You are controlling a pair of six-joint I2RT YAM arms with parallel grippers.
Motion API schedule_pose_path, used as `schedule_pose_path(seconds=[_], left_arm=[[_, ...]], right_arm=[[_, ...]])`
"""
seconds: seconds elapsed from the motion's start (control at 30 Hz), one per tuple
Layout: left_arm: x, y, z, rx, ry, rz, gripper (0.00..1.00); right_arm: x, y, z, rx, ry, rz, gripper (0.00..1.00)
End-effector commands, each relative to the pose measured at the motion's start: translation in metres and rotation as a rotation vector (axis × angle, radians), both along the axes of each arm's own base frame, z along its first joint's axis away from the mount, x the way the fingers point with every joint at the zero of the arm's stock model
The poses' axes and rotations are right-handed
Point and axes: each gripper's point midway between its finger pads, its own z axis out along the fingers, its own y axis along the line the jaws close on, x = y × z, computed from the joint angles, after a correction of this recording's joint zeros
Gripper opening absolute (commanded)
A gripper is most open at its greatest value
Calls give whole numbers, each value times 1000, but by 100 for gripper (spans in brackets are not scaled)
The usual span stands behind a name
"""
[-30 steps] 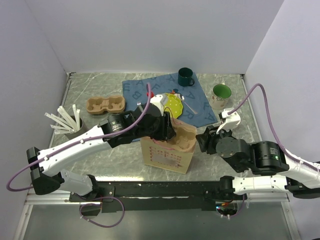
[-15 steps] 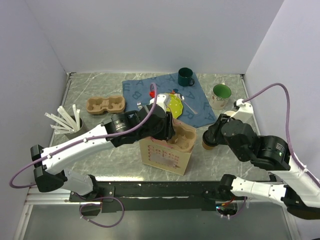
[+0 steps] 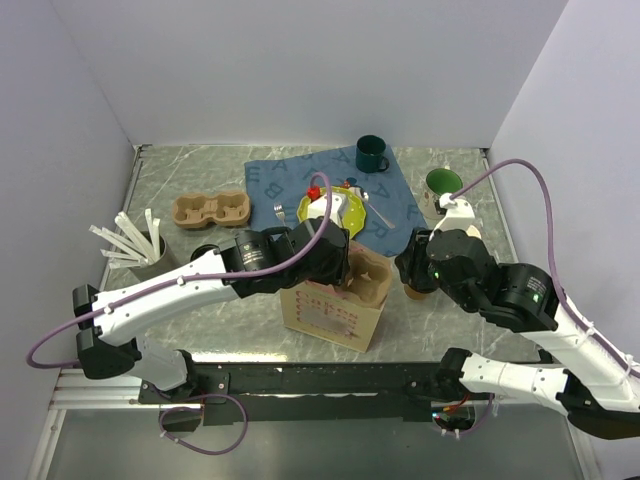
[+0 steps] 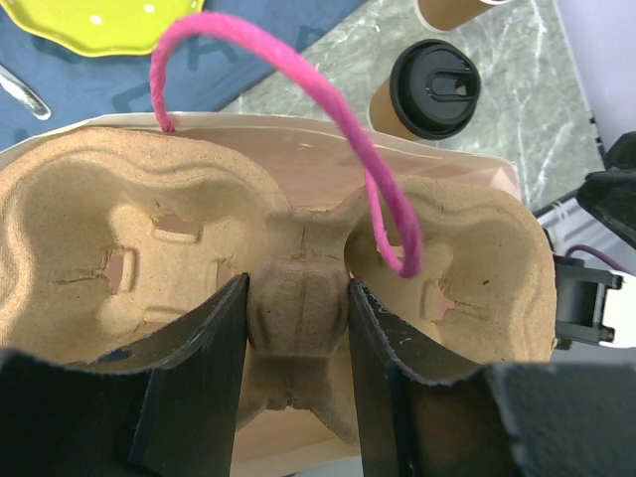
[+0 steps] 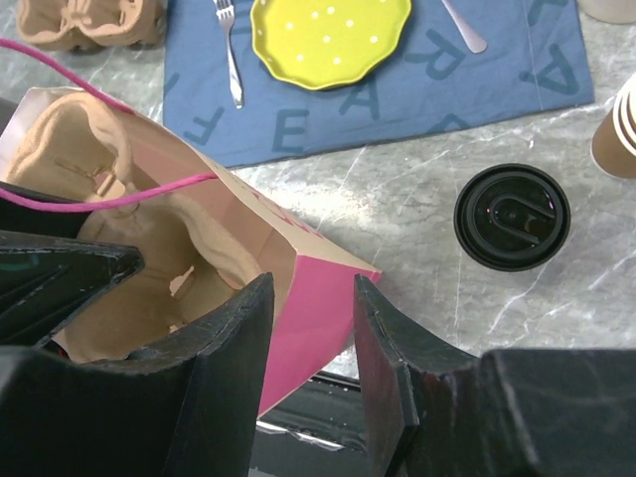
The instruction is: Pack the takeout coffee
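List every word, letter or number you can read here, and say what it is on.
"F", "E", "A", "R": loose letters on the blue placemat.
Pink print on the paper bag: too blurred to read.
Marks moulded on the black lid of the takeout coffee: too small to read.

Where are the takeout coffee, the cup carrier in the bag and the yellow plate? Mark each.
takeout coffee (image 5: pixel 512 217): right wrist view, centre of black lid.
cup carrier (image 4: pixel 298 298): left wrist view, its middle ridge.
yellow plate (image 5: pixel 328 35): right wrist view, its middle.
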Motion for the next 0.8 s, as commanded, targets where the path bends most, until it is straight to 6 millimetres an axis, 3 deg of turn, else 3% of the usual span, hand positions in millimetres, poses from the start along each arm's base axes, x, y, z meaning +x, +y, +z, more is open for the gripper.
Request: schedule_pose_path(seconds=[0.0, 0.47, 0.77], left_arm=[[9, 2, 12, 10, -58, 40, 12], [12, 8, 6, 34, -50, 99, 11], [12, 13, -6, 73, -42, 115, 12]], right_arm=[[3, 0, 14, 45, -43, -3, 45], [-2, 1, 4, 54, -14, 6, 45], [-5, 20, -1, 93, 25, 58, 43]])
